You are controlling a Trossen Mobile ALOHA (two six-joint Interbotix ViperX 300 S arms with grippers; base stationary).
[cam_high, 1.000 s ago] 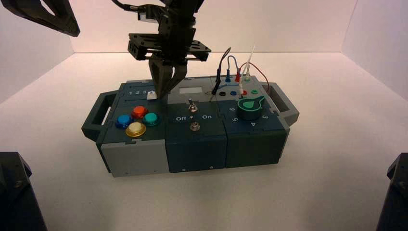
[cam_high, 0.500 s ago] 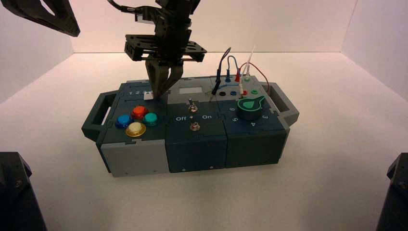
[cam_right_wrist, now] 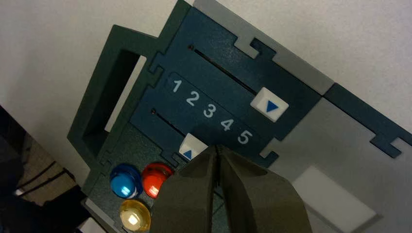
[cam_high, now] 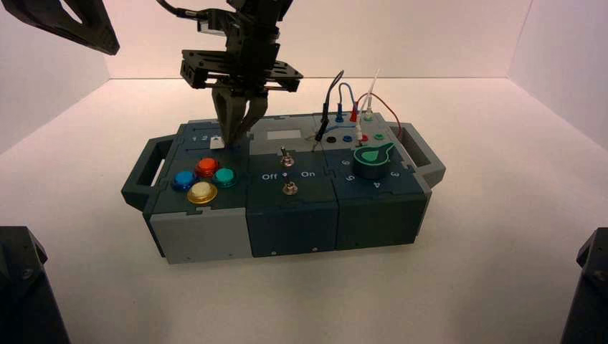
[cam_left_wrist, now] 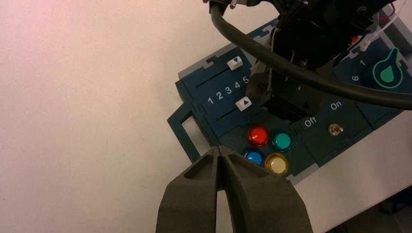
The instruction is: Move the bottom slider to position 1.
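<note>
The bottom slider (cam_right_wrist: pixel 193 147), a small white knob with a blue arrow, sits in the lower track beside the digits 3 and 4. My right gripper (cam_right_wrist: pixel 217 147) is shut and empty, its tips against the knob's side away from the 1. Position 1 (cam_right_wrist: pixel 176 86) is the first printed digit of the row. In the high view the right gripper (cam_high: pixel 233 142) stands over the box's back left panel and leaves most of the knob (cam_high: pixel 214 142) in view. My left gripper (cam_left_wrist: pixel 219 149) is shut and empty, held high off the box's left.
The twin top slider (cam_right_wrist: pixel 269 104) sits at the 5 end of its track. Red (cam_right_wrist: pixel 156 178), blue (cam_right_wrist: pixel 125 180) and yellow (cam_right_wrist: pixel 134 215) buttons lie just past the bottom slider. Toggle switches (cam_high: pixel 285 156), a green knob (cam_high: pixel 373 159) and wires (cam_high: pixel 344 100) stand to the right.
My right gripper has moved left along the lower track, and the bottom slider's knob has moved with it toward the 1 end. The left arm has not moved.
</note>
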